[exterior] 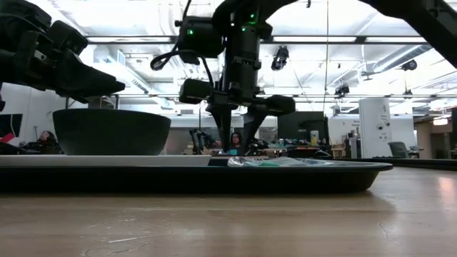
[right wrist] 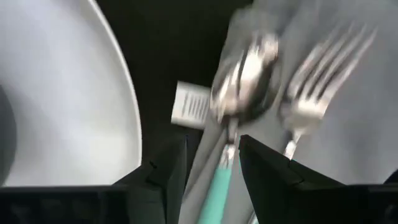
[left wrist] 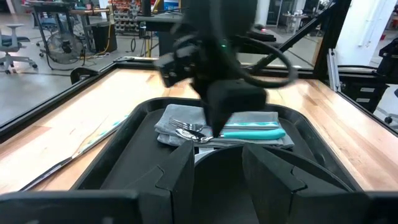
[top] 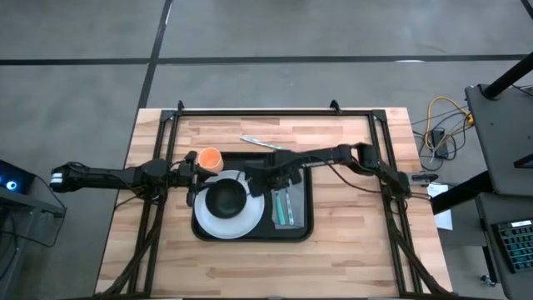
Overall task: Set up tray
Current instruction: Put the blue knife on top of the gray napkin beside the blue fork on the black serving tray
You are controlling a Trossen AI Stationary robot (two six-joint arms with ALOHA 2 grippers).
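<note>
Tray: black tray (top: pixel 301 232) sat at the centre of the high view on the wooden table (top: pixel 350 258), carrying everything below but the knife.
Plate: white plate (top: pixel 218 225) filled the tray's left half, its left edge over the rim.
Bowl: black bowl (top: pixel 226 198) stood on the plate; in the low view it loomed at the left (exterior: pixel 111 132).
Cutlery: spoon (right wrist: pixel 244 87) and fork (right wrist: pixel 314 93) with teal handles lay on a grey napkin (top: pixel 286 208) in the tray's right half.
Right gripper: right gripper (exterior: pixel 238 146) hung straight down over the cutlery, its fingers (right wrist: pixel 163 171) apart either side of the spoon's handle; whether they touched it could not be told.
Left gripper: left gripper (left wrist: pixel 216 168) hovered at the plate's left side, fingers apart and empty, facing the right arm, which blocked part of its sight of the napkin.
Around: orange cup (top: pixel 208 157) stood on the tray's upper left corner; a knife lay above the tray.
</note>
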